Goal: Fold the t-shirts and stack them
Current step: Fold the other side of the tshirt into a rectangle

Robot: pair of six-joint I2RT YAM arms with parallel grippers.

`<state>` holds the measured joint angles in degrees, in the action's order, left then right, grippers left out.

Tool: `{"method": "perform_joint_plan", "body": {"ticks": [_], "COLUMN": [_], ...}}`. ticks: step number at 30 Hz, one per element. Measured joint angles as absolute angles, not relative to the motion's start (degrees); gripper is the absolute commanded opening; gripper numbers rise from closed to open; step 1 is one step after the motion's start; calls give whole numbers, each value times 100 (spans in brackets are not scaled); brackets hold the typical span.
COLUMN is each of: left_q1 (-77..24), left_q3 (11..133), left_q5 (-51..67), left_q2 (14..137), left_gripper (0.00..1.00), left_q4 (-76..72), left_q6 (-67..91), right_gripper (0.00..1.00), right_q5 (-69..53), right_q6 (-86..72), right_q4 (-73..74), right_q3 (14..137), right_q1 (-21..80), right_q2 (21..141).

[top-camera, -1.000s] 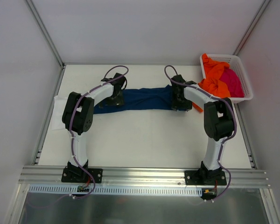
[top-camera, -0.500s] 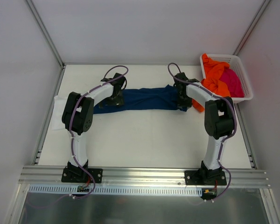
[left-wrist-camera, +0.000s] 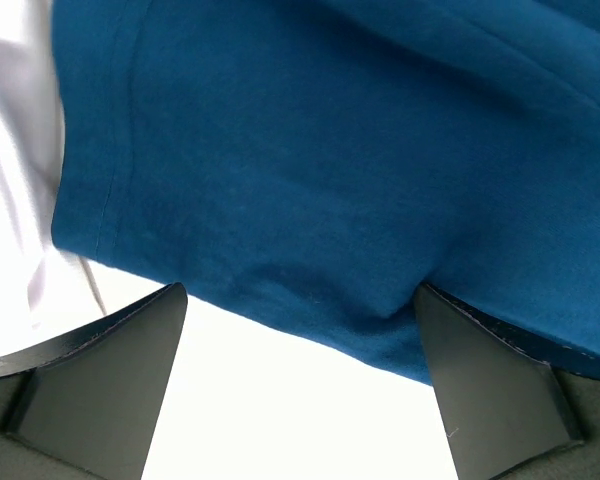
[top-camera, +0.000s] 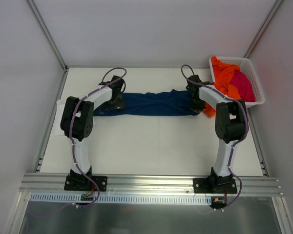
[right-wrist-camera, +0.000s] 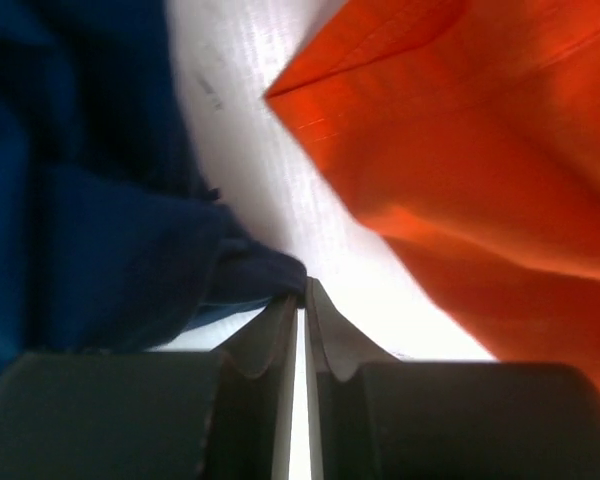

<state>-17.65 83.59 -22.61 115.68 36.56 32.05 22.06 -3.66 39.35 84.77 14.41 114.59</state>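
Note:
A navy blue t-shirt (top-camera: 151, 103) lies bunched in a long band across the back of the table. My left gripper (top-camera: 115, 100) hovers over its left end, open, with the cloth's hem (left-wrist-camera: 330, 150) reaching between the wide-spread fingers (left-wrist-camera: 300, 292). My right gripper (top-camera: 198, 105) is at the shirt's right end, shut on a small fold of the navy cloth (right-wrist-camera: 250, 270) at its tips (right-wrist-camera: 302, 285). An orange t-shirt (top-camera: 224, 80) and a magenta one (top-camera: 244, 85) sit in the basket. A white t-shirt (top-camera: 60, 111) lies at the left edge.
The white lattice basket (top-camera: 254, 63) stands at the back right corner, with orange cloth (right-wrist-camera: 480, 150) spilling over its side close to my right gripper. White enclosure walls stand on three sides. An aluminium rail (top-camera: 151, 184) runs along the near edge.
My right gripper has shifted right toward the basket and closed on the navy shirt's end. The left gripper has moved left along the shirt, staying open. The shirt is about as long as before.

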Motion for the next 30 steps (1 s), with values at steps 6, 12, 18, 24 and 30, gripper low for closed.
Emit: {"method": "perform_joint_plan", "body": {"ticks": [6,12,18,24,30], "left_q1": [-1546,-1415,-1415,-1415,-1317], "left_q3": [8248,8180,8158,8084,7966], "left_q5": [-2097,-1942,-1942,-1938,-1999], "left_q2": [11493,11452,11441,11397,11310], "left_gripper": [99,99,99,99,99], "left_q4": [3581,3524,3507,3454,3452], "left_q6": [3203,3203,3203,3205,3203], "right_gripper": [6,4,7,7,15], "right_q5": [2383,2539,2639,2687,3173], "right_q6": [-242,-3,274,388,456], "right_q4": [3983,4023,4045,4152,4222], "right_q3": [8586,8989,9502,9535,8976], "right_q1": [1282,1186,1081,1026,770], "right_q2": [11452,11450,11450,11448,11155]}}
